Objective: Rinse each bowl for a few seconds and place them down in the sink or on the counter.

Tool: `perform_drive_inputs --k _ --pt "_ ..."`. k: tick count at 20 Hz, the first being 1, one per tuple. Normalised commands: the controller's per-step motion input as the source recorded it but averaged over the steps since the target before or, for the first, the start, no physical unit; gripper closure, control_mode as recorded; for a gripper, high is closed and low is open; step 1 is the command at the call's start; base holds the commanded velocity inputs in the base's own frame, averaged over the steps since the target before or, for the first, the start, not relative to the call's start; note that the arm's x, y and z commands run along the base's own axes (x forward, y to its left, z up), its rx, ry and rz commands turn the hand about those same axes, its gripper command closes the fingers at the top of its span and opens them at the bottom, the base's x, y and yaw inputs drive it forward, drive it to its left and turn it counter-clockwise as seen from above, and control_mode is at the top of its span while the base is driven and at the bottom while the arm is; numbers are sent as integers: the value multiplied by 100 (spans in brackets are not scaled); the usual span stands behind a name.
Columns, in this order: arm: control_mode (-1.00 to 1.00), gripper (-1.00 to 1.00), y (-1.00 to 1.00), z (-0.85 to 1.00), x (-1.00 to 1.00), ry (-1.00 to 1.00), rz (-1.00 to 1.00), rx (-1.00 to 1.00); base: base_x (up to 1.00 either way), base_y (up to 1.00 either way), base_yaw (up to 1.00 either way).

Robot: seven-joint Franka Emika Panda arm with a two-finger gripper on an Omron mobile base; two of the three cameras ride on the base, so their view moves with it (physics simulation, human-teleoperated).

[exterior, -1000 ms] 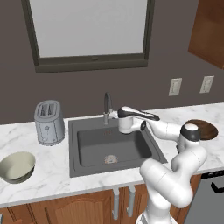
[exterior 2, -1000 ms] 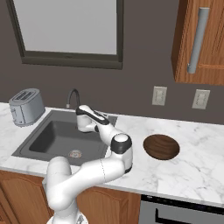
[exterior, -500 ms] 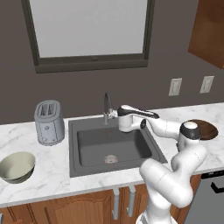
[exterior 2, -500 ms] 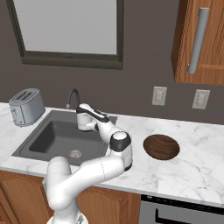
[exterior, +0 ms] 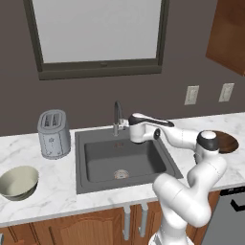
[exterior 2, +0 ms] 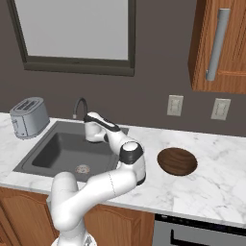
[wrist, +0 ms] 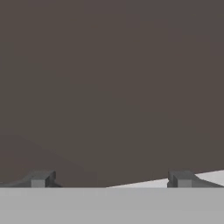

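My gripper [exterior: 129, 126] hangs over the back edge of the sink [exterior: 143, 165], just right of the dark arched faucet [exterior: 116, 114]. It faces the dark wall, open, with nothing between its fingertips [wrist: 41, 178]. The pale cream-green bowl [exterior: 19, 183] sits on the counter [exterior: 57, 191] far left of the basin. On the counter right of the sink lies the dark brown bowl [exterior 2: 177, 161], behind my arm. From the right base view the gripper [exterior 2: 90, 128] is beside the faucet [exterior 2: 79, 106], above the sink [exterior 2: 53, 153].
A silver toaster [exterior: 53, 134] stands at the back left of the sink. The round metal drain [exterior: 121, 174] lies in the basin floor. Wall outlets [exterior 2: 175, 105] and a wooden cabinet [exterior 2: 221, 45] are at the right.
My hand has risen slightly. Both bowls stay where they were.
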Motion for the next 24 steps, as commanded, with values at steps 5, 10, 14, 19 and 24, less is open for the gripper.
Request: perform_drive_inputs --k 5,10,14,19,24 --pt "-100 -100 -74 -30 -13 0 0 6 0 0 0" --pt "-100 -100 -74 -29 -25 0 0 6 0 0 0" --pt "-100 -100 -62 -35 -27 0 0 4 0 0 0" --pt "-100 -100 -57 -24 -17 0 0 3 0 0 0" --pt "-100 -100 -34 49 0 3 -3 7 0 0 0"
